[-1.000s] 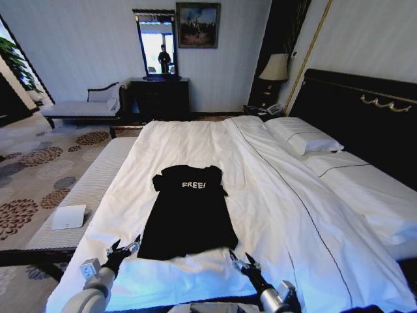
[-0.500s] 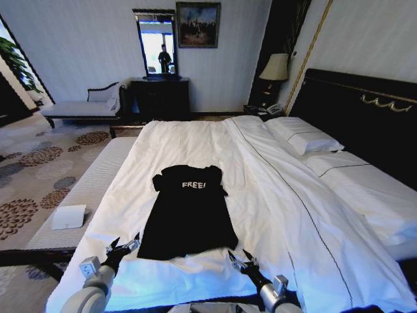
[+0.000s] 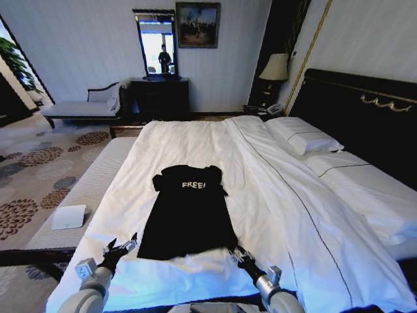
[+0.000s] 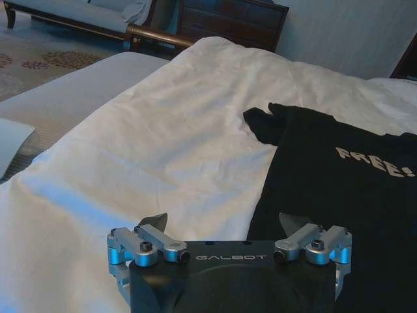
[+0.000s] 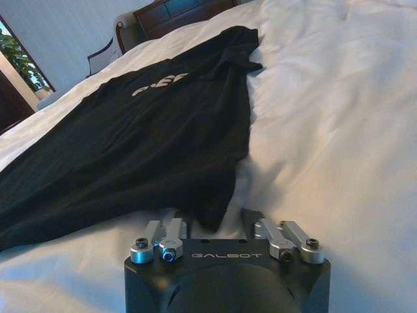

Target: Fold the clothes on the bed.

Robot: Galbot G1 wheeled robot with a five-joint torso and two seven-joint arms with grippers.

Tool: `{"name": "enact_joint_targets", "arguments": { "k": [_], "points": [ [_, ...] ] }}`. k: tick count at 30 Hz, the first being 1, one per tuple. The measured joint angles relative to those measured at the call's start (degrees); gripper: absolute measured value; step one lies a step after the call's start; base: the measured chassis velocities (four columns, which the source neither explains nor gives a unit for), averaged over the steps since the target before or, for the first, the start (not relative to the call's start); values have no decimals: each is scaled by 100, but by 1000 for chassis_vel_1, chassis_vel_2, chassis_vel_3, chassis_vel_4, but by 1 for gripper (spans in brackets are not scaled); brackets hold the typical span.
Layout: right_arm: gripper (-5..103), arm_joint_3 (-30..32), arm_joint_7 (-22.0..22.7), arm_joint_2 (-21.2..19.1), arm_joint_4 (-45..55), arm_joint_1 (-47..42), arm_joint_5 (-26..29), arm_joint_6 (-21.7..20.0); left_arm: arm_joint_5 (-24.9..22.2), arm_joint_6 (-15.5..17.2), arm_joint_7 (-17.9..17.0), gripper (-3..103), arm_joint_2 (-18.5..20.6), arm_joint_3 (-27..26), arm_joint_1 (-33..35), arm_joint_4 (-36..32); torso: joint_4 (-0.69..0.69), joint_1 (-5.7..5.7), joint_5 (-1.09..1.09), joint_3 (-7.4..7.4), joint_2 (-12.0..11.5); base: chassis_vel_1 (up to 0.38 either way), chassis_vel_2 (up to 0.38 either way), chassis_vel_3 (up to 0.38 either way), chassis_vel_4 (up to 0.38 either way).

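- Just ahead of both pincers: black T-shirt (image 3: 187,212) lies flat on the bed (image 3: 273,195), "FREE!" lettering at the far end, hem nearest the robot.
- Left gripper (image 3: 120,247) hovers low by the hem's left corner, fingers spread wide; in left wrist view (image 4: 225,225) one finger is over white sheet, the other over black fabric.
- Right gripper (image 3: 240,256) sits at the hem's right corner, fingers apart w/ the corner of the shirt (image 5: 130,130) between them (image 5: 213,218); can't tell if they touch it.
- Shirt's sleeves lie beyond both grippers, toward the lettering.
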Motion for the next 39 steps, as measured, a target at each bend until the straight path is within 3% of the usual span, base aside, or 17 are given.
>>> {"name": "enact_joint_targets", "arguments": {
  "k": [1,4,7,10,12,28,39],
  "points": [
    [44,0,0,0,0,0,0,0,0,0,0,98,0,0,0,0,0,0,0,0,0,0,0,0,0],
    [28,-41,-1,70,3,-10,-5,-4,-64,0,-2,98,-30,-6,4,19,0,0,0,0,0,0,0,0,0],
    [23,-54,-2,128,3,-10,-9,-4,-147,3,-24,98,-50,-26,12,19,0,0,1,0,0,0,0,0,0],
    [7,-53,-3,171,15,-12,-7,9,-192,6,-32,98,-63,-55,28,8,0,0,1,0,0,0,0,0,0],
    [3,-42,-2,183,66,-42,1,25,-210,7,-33,98,-63,-71,32,5,0,0,1,0,0,0,0,0,0],
    [0,236,169,171,1577,-849,461,-147,-239,-23,61,98,-98,-122,153,71,0,0,0,0,0,0,0,0,0],
    [0,374,136,12,1358,-1055,83,-148,-378,-21,227,98,-32,-166,346,95,0,0,1,0,0,0,0,0,0]
  ]
}}
